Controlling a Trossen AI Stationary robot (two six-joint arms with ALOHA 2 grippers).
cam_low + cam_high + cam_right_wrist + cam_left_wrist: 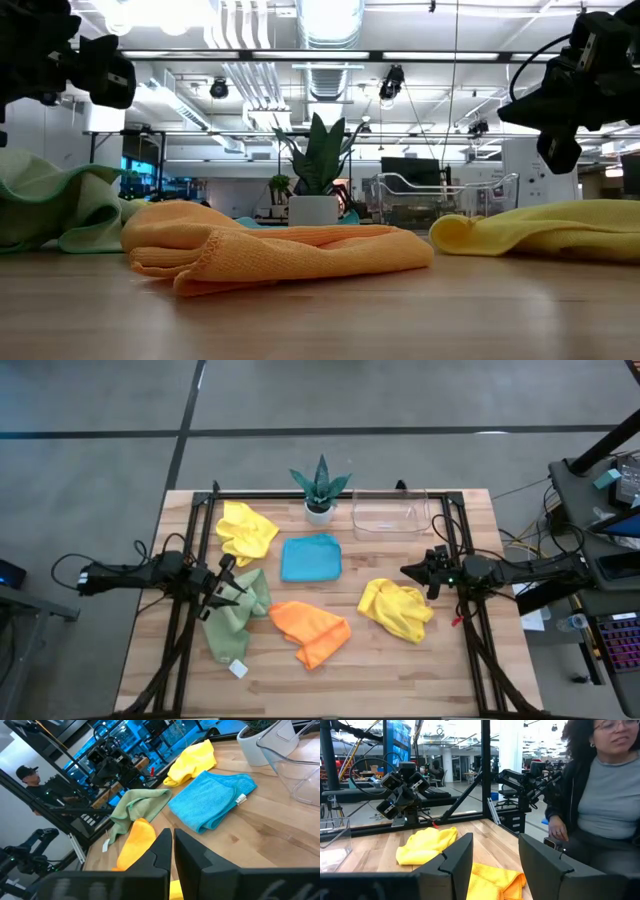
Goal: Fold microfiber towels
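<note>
The clear tray (390, 515) holds nothing; left pincer (226, 588) open over green towel (232, 622), right pincer (412, 572) closed.

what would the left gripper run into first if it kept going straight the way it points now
Probably nothing at once: the left gripper, fingers apart and empty, hangs above the table over the green towel, pointing across past the right arm. Its wrist view shows the orange towel and the yellow towel lying below that line, though depth is unclear.
</note>
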